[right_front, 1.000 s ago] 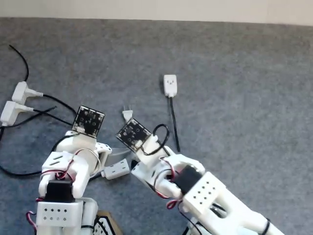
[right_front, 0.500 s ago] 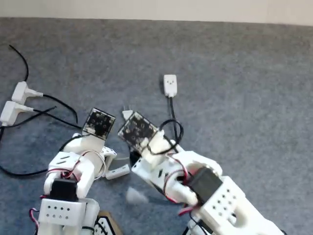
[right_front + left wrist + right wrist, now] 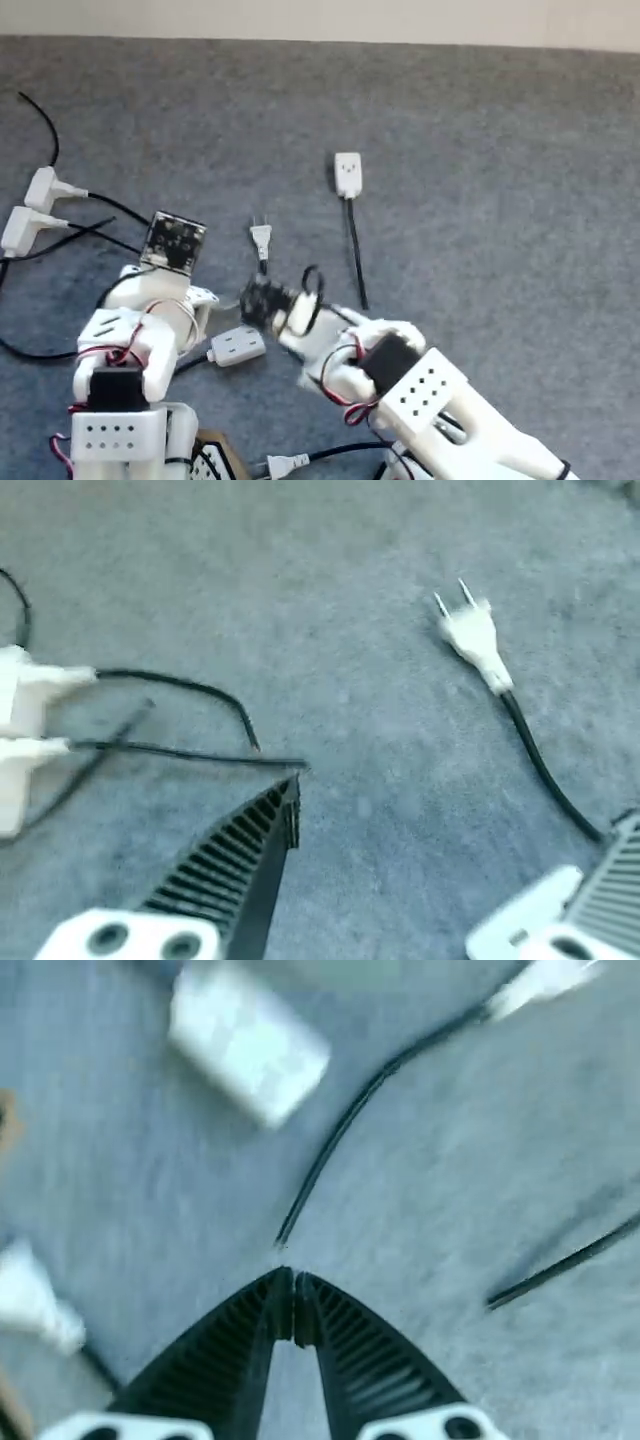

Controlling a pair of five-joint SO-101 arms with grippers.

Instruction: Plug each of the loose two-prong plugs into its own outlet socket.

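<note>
Loose two-prong plug (image 3: 260, 237) is seen flat on the grey tabletop (image 3: 500, 150), prongs pointed away from the arms, black cord trailing back toward the right gripper (image 3: 293, 1295), whose fingers are pressed together. Left gripper (image 3: 460, 800) is held over the tabletop near the plug, fingers well apart. One outlet socket (image 3: 347, 172) is placed farther back, apart from the plug. Another outlet socket (image 3: 238, 345) is found between the two arms. A second plug (image 3: 285, 465) is seen at the near edge.
</note>
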